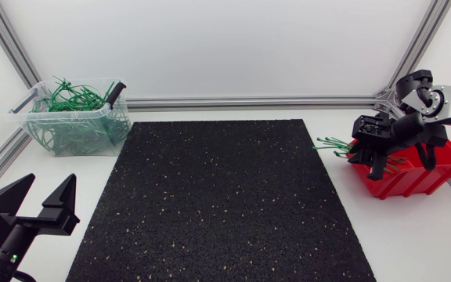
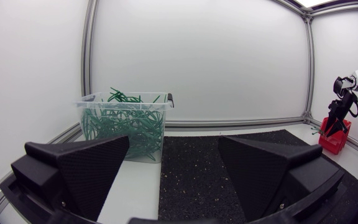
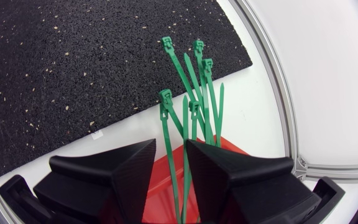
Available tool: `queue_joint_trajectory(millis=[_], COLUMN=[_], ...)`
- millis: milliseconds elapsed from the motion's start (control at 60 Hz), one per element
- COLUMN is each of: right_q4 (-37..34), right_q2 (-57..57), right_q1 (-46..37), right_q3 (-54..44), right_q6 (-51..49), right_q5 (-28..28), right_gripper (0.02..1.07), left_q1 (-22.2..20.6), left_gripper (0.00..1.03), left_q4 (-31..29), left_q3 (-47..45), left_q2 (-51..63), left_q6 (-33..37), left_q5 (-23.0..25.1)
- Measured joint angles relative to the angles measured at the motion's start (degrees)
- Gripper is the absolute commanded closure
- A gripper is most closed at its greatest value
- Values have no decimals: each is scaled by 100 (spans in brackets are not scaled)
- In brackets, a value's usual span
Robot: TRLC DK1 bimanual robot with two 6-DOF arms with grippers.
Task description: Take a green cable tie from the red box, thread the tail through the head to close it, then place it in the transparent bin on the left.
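Pick step. Your right gripper [image 3: 171, 146] is over the red box [image 1: 413, 176] at 3 o'clock, slightly open, with green cable ties [image 3: 194, 93] in the gap, unclamped. Next: pinch just one.

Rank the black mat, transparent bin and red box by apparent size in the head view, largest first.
1. Black mat, by far the largest.
2. Transparent bin and red box: they look about alike; the right arm covers part of the box, so no ranking between them.
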Motion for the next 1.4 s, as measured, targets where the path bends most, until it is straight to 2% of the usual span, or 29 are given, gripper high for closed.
queue_joint_trajectory(millis=[133, 433, 567, 650, 933, 1400], right_q4=[2, 170, 304, 343, 341, 125], right_q2=[0, 96, 127, 142, 66, -780], right_q1=[0, 0, 0, 0, -2, -7], right_q3=[15, 66, 66, 66, 61, -177], right_q6=[0, 0, -2, -24, -109, -299], right_q5=[-96, -98, -55, -31, -70, -212], right_gripper=[80, 80, 90, 101, 101, 100], left_q1=[0, 0, -52, -70, -136, -138], left_gripper=[3, 3, 3, 3, 3, 3], left_q4=[-4, -4, -9, -9, -9, -9], left_q3=[0, 0, 0, 0, 0, 0], left_q2=[0, 0, 0, 2, 7, 15], left_q6=[0, 0, 0, 0, 0, 0], left_q5=[0, 0, -13, -13, -13, -15])
